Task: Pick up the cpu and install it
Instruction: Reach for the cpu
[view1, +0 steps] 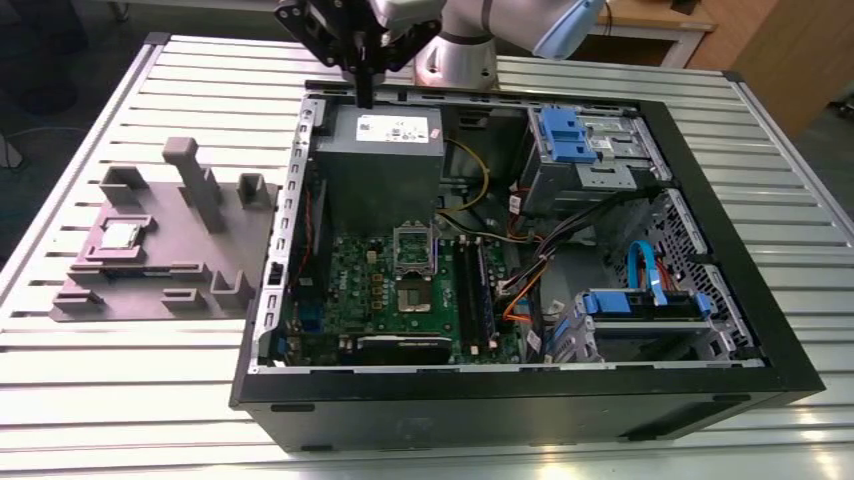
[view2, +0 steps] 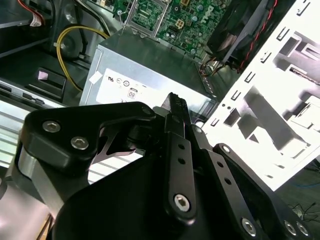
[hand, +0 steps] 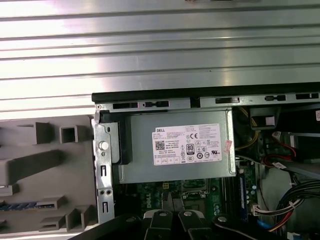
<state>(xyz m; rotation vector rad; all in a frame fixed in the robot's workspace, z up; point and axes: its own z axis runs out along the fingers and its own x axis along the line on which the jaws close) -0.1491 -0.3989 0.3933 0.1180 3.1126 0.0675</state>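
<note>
The cpu (view1: 123, 236), a small silver-grey square chip, lies in a recess of the purple-grey tray (view1: 147, 295) on the exterior view's left, outside the computer case. My gripper (view1: 363, 96) hangs above the far edge of the open case, over the grey power supply box (view1: 380, 150), far from the cpu. Its fingers are pressed together with nothing between them, as both wrist views show the gripper (view2: 176, 107) (hand: 172, 207). The motherboard (view1: 400, 295) lies in the case with its socket (view1: 414, 248) standing open.
The black case (view1: 534, 400) takes up the middle of the slatted metal table (view1: 120, 400). Inside it are cables, blue drive brackets (view1: 567, 135) and a drive cage (view1: 647, 305). Upright blocks (view1: 194, 180) rise from the tray.
</note>
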